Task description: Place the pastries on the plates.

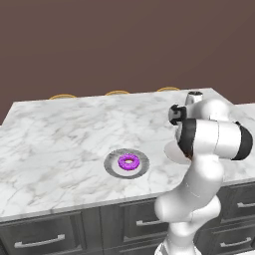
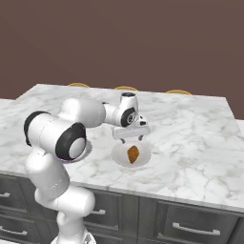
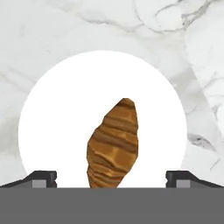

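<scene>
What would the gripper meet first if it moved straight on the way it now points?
Most likely the croissant lying on the white plate: the open gripper points down at it. Depth is unclear.

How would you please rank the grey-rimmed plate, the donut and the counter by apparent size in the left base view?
1. Counter
2. Grey-rimmed plate
3. Donut, lying on that plate

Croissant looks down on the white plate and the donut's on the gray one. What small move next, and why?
Probably lift the claw straight up and clear. It stands open above the croissant, which lies on the white plate, while the donut already sits on the gray-rimmed plate. Nothing looks left to place.
</scene>
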